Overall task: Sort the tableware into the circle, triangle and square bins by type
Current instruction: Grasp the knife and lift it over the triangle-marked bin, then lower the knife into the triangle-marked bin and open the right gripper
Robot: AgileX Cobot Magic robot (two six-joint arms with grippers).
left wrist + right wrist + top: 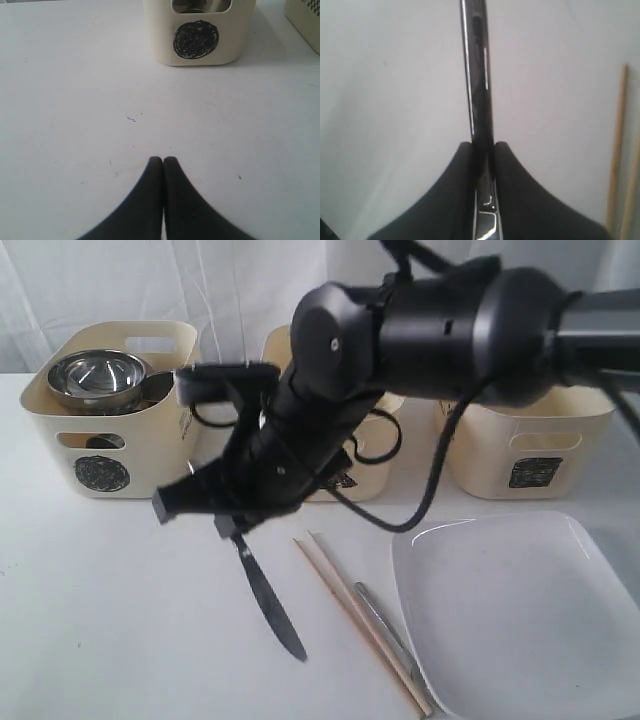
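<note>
Our right jaws pinch the steel knife beside the chopsticks, left jaws shut empty; we should carry it to its bin.

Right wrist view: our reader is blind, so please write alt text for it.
The right gripper is shut on a steel knife, which runs away from the camera over the white table. Two pale wooden chopsticks lie off to one side, apart from the knife.
</note>
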